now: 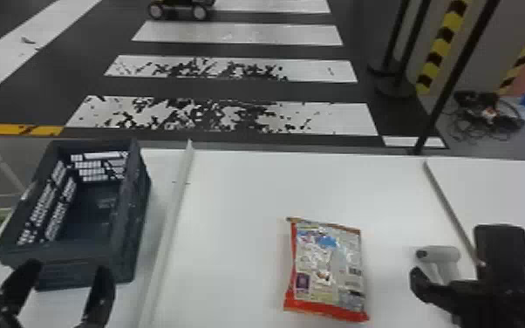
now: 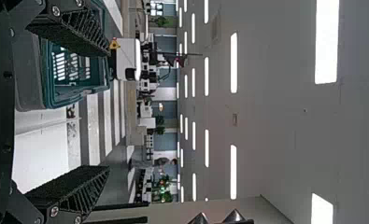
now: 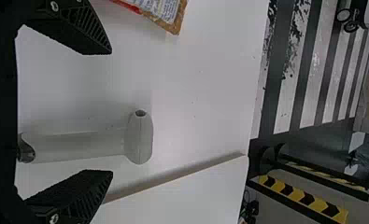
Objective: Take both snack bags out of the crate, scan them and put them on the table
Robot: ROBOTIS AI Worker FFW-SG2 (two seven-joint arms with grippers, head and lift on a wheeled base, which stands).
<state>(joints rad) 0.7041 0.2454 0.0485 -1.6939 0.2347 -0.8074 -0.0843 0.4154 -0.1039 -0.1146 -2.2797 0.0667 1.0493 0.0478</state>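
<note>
The left end effector (image 1: 69, 267), released, is near the crate (image 1: 78, 257); the snack bag (image 1: 329, 270) lies between it and the released right end effector (image 1: 458, 255).

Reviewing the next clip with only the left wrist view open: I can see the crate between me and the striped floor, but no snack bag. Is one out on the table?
Observer: Yes. In the head view a snack bag lies flat on the table, to the right of the crate, beyond the pale strip.
Reviewer: Thanks. Has the right tool got hold of the scanner?
Observer: No. The right wrist view has the scanner between the spread fingers of the right tool, with neither finger touching it.
</note>
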